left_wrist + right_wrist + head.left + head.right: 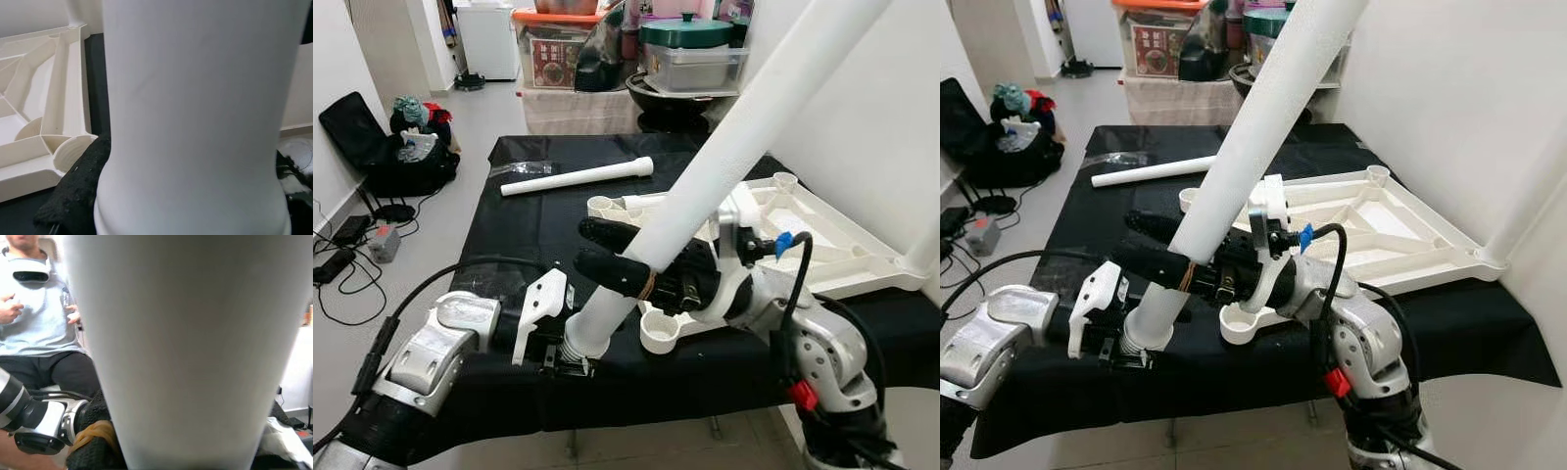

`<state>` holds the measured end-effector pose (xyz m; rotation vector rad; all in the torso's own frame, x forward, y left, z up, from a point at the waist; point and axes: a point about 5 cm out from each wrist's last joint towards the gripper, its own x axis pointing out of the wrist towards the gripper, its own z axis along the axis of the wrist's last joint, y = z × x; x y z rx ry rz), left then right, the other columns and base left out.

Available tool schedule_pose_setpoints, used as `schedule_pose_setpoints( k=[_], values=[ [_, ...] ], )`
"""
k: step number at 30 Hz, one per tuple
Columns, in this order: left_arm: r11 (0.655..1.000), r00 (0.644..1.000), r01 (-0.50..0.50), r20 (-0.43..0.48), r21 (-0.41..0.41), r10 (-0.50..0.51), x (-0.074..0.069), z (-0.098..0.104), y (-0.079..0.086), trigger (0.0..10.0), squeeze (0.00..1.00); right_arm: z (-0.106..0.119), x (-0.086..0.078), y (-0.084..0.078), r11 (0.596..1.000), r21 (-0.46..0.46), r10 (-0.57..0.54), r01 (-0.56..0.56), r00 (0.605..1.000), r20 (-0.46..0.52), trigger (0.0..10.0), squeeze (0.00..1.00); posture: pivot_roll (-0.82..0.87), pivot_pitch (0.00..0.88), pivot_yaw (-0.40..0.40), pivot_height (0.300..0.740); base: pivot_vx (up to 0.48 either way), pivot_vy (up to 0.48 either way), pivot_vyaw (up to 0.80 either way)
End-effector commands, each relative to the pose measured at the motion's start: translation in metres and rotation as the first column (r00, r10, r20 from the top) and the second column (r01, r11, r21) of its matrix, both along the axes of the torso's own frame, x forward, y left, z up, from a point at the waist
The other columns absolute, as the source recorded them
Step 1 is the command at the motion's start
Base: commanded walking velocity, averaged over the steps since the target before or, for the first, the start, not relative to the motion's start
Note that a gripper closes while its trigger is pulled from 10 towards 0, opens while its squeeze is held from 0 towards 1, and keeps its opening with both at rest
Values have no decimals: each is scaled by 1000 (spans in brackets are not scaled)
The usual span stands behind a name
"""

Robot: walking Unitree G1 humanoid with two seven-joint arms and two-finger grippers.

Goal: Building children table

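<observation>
Smooth and round, a thick white plastic table leg [734,157] slants up across the head views, its ribbed lower end down near the front edge of the black cloth [529,225] that covers the work table. Both grippers pinch this leg: the right gripper [626,259] has its rough black fingers [607,233] wrapped around the shaft, and the left gripper [570,354] clamps the flared base just below. Behind them the upturned white tabletop [1400,235] lies flat on the cloth, showing moulded ribs and round corner sockets; one socket [1249,323] sits just beside the held leg's base. A second leg [578,177], a plain slim tube with a wider collar, lies well apart toward the far side of the cloth.

From the left wrist the leg's matte surface and bottom rim are close up, with the tabletop's ribs and a socket beside it. From the right wrist a seated person [41,328] in a pale shirt appears behind the leg.
</observation>
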<state>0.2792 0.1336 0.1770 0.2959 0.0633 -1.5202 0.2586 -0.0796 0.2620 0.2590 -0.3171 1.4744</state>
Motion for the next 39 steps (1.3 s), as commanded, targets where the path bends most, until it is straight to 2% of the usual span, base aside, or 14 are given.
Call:
schedule_pose_setpoints(
  k=[1,4,5,6,11,19,22,24,31,32,34,36,38,39],
  values=[
    [1000,999,0,54,-2,0,5,6,-4,10000,0,2,-7,7,997,45,61,-60,998,-8,0,0,56,0,-22,740,0,0,0],
    [999,997,-23,76,-27,25,9,8,-6,10000,0,1,-6,9,997,63,35,-34,999,-23,0,0,50,0,-18,740,0,0,0],
    [998,995,-41,94,-55,46,12,10,-8,10000,957,1,-4,10,997,77,16,-13,999,-35,0,0,50,0,-18,740,0,0,0],
    [994,992,-60,102,-86,69,14,12,-9,10000,1000,1,-2,10,996,89,-13,16,999,-42,0,0,51,0,-21,740,0,0,0],
    [983,985,-112,115,-148,129,19,19,-8,10000,1000,1,8,4,987,96,-123,126,991,-44,0,0,52,0,-25,740,0,0,0],
    [950,965,-196,123,-244,230,23,36,7,10000,1000,-2,41,-30,924,11,-382,382,924,-4,0,0,50,0,-34,740,0,0,0],
    [937,959,-217,119,-275,257,20,38,9,10000,1000,-11,56,-50,860,-54,-507,507,862,16,0,0,60,0,-45,740,0,0,0],
    [925,950,-245,121,-290,289,15,37,10,10000,1000,-19,70,-72,760,-114,-642,640,767,24,0,0,62,0,-47,740,0,0,0],
    [895,893,-378,160,-238,420,16,24,27,10000,1000,-25,80,-95,625,-148,-774,767,633,16,0,0,66,0,-44,740,0,0,0],
    [865,858,-443,168,-236,485,19,19,34,10000,694,-26,81,-100,608,-152,-787,779,617,17,0,0,60,0,-40,740,0,0,0],
    [838,829,-491,167,-239,533,21,15,38,10000,612,-28,80,-103,605,-151,-790,782,614,11,0,0,60,0,-40,740,0,0,0],
    [758,740,-599,183,-257,647,28,12,49,10000,114,-32,73,-101,652,-148,-751,743,660,6,0,0,54,0,-38,740,0,0,0],
    [725,706,-634,182,-270,685,30,12,53,10000,114,-34,70,-98,674,-146,-731,724,683,10,0,0,52,0,-35,740,0,0,0],
    [641,628,-703,156,-308,763,36,15,62,10000,27,-37,66,-93,709,-145,-697,690,717,11,0,0,49,0,-33,740,0,0,0]
  ],
)
